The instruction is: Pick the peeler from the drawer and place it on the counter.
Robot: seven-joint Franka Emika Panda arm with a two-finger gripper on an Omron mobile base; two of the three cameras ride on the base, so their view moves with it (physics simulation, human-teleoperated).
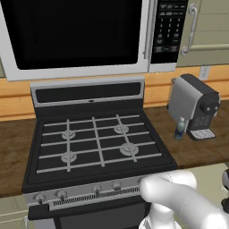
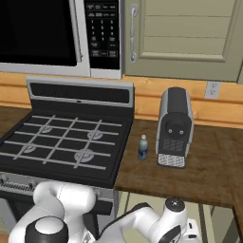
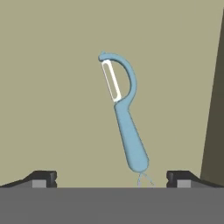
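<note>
Down in the drawer (image 3: 52,109), pale floor all around, and there's the peeler (image 3: 124,118) lying flat — long axis running from about eleven o'clock at the blade to five o'clock at the handle end. It sits dead ahead of the end effector (image 3: 111,177), the handle tip just between the fingertips (image 3: 43,177). Jaws spread wide, gripping nothing, touching nothing — the table awaits.

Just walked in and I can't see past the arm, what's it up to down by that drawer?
The robot arm is reaching low into the pale drawer. Its gripper is open, fingertips apart on either side of the blue peeler, which lies flat on the drawer floor, not yet grasped. The wooden counter holds a coffee machine and small bottle.
</note>
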